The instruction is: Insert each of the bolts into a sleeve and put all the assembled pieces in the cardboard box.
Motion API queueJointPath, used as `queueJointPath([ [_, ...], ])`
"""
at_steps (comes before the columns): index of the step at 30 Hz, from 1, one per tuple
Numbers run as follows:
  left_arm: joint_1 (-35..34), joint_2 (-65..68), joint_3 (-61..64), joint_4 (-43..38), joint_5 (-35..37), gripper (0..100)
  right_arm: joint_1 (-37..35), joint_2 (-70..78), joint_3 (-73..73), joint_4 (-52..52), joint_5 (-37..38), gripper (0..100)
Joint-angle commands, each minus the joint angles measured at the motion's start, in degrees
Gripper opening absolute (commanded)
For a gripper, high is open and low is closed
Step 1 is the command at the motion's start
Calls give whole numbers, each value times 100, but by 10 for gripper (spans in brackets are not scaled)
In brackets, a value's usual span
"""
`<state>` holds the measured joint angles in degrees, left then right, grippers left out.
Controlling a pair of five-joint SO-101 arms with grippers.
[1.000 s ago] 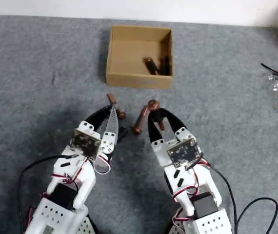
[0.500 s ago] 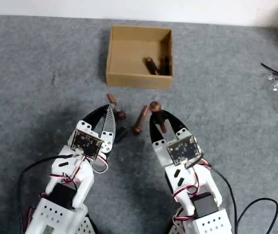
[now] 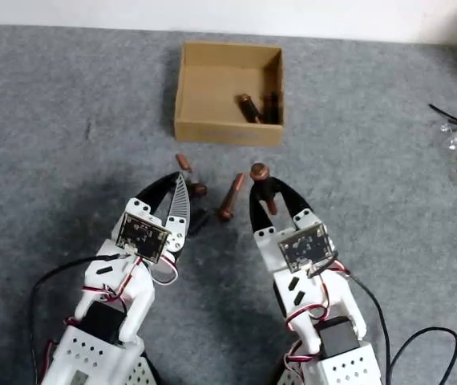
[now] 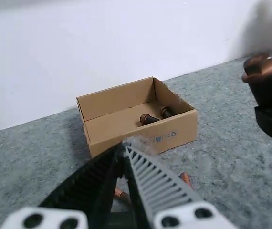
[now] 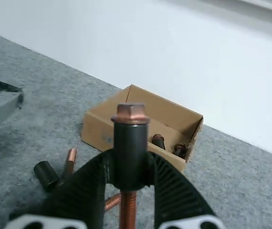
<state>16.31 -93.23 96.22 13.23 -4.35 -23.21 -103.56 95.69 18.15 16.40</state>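
Holding: right claw [image 5: 129, 160] pinches the held piece [image 5: 129, 151], a black sleeve with a copper bolt through it. Both black fingers press on the sleeve's sides.
Held piece pose: roughly upright, with the hex head on top. The thread pokes out under the sleeve, between the fingers.
Right claw place: in the high view it sits in front of the box [image 3: 228, 132], nearer the box's right corner. The bolt head points toward the front wall but stays apart from it.
Left claw [image 4: 125, 147]: pressed together at the tips with nothing between them. The black finger and the grey ribbed finger meet in a point.
Left claw place: beside the right claw, in front of the box's left half, with its tip among the loose parts.
Box: cardboard, open on top, standing on the grey carpet [image 3: 68, 120] near the white wall.
Boxed pieces [image 3: 248, 107]: two, lying side by side on the box floor against its right wall.
Loose bolts [image 3: 230, 196]: one lies on the carpet between the two claws. The other lies just past the left claw's tip, its middle inside a black sleeve.
Loose sleeve [image 3: 199, 218]: black, on the carpet just beside the left claw's grey finger and near the middle bolt's head.
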Motion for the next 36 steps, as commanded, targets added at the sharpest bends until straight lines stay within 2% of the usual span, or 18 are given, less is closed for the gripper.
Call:
queueJointPath([
  [1,-66,-31,145,18,-18,7,84,-119,637,-268,53,5],
  [13,-66,-31,145,26,-18,7,127,-57,673,-224,53,5],
  [20,-66,-31,145,26,-18,7,-4,-57,655,189,26,6],
  [25,-57,-31,145,26,-18,7,-22,-48,646,-418,62,6],
  [28,-4,-31,145,35,-18,7,-31,40,629,-400,62,6],
  [32,4,-31,145,44,-18,7,-4,848,-4,-400,62,6],
  [36,4,-31,145,44,-18,7,-4,2448,-1297,-409,62,6],
])
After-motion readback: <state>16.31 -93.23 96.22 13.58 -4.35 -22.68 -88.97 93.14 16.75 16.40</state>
